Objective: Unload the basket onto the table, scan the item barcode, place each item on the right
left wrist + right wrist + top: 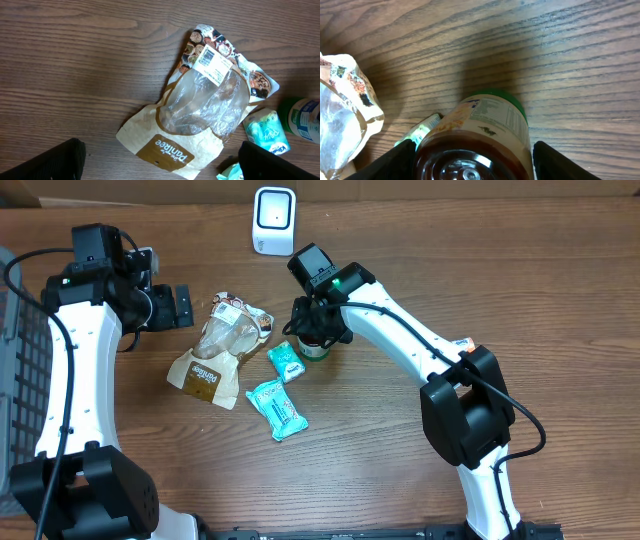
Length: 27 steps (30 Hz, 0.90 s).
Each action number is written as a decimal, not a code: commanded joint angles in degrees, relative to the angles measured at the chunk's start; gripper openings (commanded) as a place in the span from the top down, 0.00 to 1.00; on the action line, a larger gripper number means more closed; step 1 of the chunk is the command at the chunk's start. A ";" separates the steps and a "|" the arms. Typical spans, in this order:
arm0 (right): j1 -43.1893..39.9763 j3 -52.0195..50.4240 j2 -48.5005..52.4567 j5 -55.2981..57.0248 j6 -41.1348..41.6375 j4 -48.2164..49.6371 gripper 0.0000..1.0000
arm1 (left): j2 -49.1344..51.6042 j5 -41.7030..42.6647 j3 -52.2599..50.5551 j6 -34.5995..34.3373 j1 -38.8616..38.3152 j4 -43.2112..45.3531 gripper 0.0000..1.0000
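Two dark fingers of the right gripper [475, 160] sit on opposite sides of the jar [485, 120], but it has not yet closed on the jar. The jar lies tilted between them, with its clear ribbed base towards the wrist and its green cap [506, 97] pointing away. We cannot tell whether it is off the wooden table [570, 50].

The jar wall is smooth, round and glossy, with a paper label of fine print facing up. On so curved a surface we judge that a hold could slip, or the jar could roll in the pads as the wrist turns. The barcode would then face away from the white scanner [273, 220], which stands well apart, back past the wrist.

A teal packet [420, 132] lies just beside the left-hand finger and could be dragged along. A crinkled bread bag [200, 110] of kraft paper with a clear film window lies further out on that side.

Our left gripper [162, 162] hangs released and wide over that bag, holding nothing.
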 commanded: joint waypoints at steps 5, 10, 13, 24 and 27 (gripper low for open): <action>0.33 -0.31 2.21 1.16 -2.95 -0.26 0.29 | -0.68 0.20 0.85 1.07 0.26 0.00 0.00; 0.31 -0.31 2.64 1.20 -3.26 -0.81 0.29 | -0.68 0.20 0.85 1.05 0.26 0.00 0.00; 0.31 -0.31 2.64 1.20 -3.28 -1.55 0.33 | -0.68 0.20 0.85 1.05 0.26 0.00 0.00; 0.59 -0.63 3.26 2.27 -4.74 -4.46 0.22 | -0.68 0.20 0.85 1.05 0.26 0.00 0.00; 0.59 -0.63 3.65 2.27 -4.76 -5.51 0.20 | -0.68 0.20 0.85 1.07 0.26 0.00 0.00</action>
